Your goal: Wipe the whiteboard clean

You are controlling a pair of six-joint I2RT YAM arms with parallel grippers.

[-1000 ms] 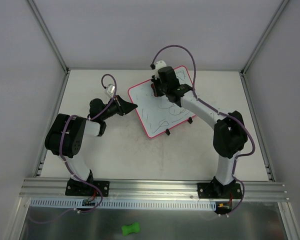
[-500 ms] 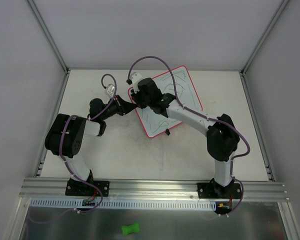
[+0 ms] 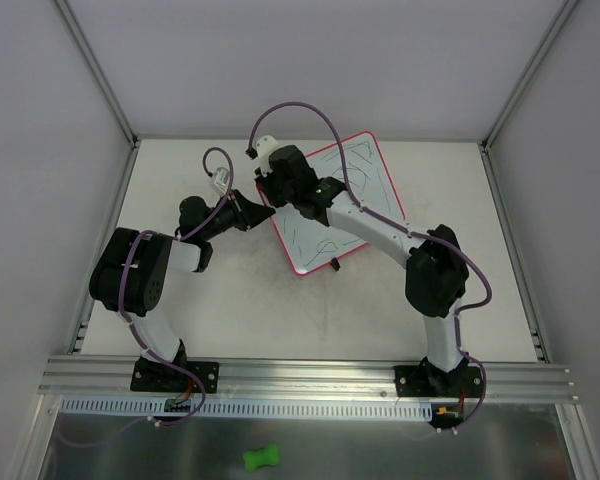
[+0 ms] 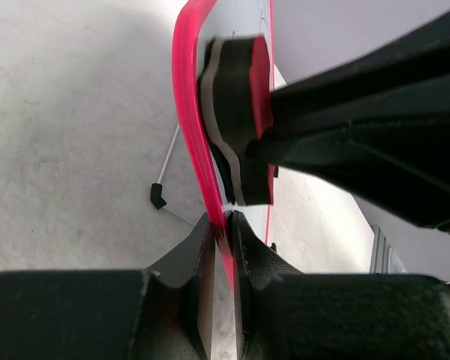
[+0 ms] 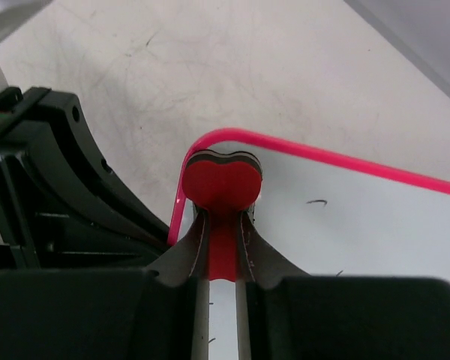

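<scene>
- Whiteboard [image 3: 308, 245] sits upper centre on the surface [image 3: 230, 300].
- Left hand [image 4: 223, 232] pinches its pink frame edge.
- Right hand [image 5: 223, 225] grips the red eraser [image 5: 222, 184], against the board's rounded corner.

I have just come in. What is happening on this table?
Two robot arms are erasing a whiteboard. The left claw is shut on the board's pink-red frame at one edge and holds it steady. The right claw grips a red eraser and has it against the board's rounded corner, close beside the left claw. Dark scribbles show across the board, so the wiping is not yet finished.
</scene>
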